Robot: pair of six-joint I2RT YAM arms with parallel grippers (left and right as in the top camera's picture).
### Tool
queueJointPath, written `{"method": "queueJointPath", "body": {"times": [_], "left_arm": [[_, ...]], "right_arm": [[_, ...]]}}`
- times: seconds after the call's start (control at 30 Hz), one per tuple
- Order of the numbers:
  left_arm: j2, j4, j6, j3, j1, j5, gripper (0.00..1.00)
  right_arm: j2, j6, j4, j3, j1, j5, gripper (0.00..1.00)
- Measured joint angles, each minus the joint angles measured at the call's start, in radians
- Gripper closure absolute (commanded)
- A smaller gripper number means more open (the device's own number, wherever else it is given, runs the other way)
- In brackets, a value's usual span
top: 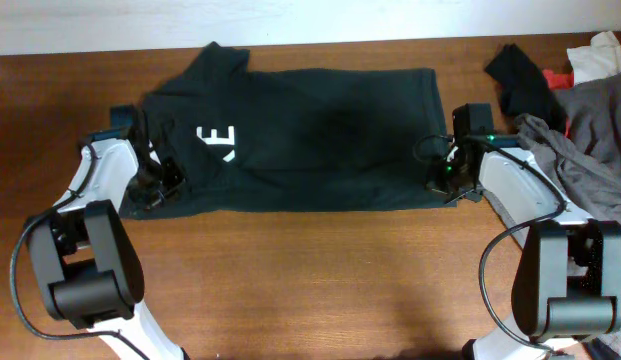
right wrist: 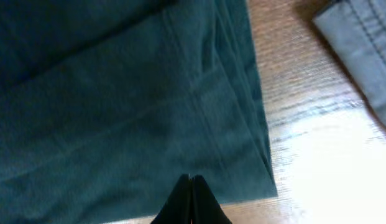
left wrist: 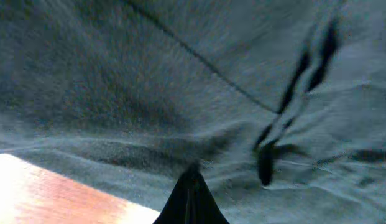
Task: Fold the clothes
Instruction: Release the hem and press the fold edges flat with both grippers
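Since the left gripper at 8 o'clock and right gripper at 4 are pinched shut on its near hem, the dark blackish-green soft fabric garment, flat on the brown wooden table, looks set for folding over imo.

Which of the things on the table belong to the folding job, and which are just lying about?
Job in hand:
- dark green garment, spread flat
- left fingers and right fingers, shut at its two ends

Lying about, right side of the table:
- grey garment
- small black cloth
- red scrap
- white cloth
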Motion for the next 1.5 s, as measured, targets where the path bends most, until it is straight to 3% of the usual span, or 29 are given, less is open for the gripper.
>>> {"method": "queueJointPath", "body": {"times": [0.33,0.77,1.07,1.5], "left_arm": [[0.011,0.024,0.000,-0.047,0.000,-0.101,0.99],[0.005,0.042,0.000,-0.063,-0.005,-0.115,0.99],[0.003,0.048,0.000,-0.066,-0.005,-0.117,0.99],[0.002,0.050,0.000,-0.068,-0.005,-0.117,0.99]], "right_arm": [[0.000,0.010,0.043,-0.093,0.000,0.007,0.96],[-0.002,0.049,0.077,-0.142,0.000,0.033,0.96],[-0.003,0.043,-0.068,0.014,0.000,-0.023,0.96],[0.045,0.040,0.024,0.023,0.000,-0.008,0.96]]}}
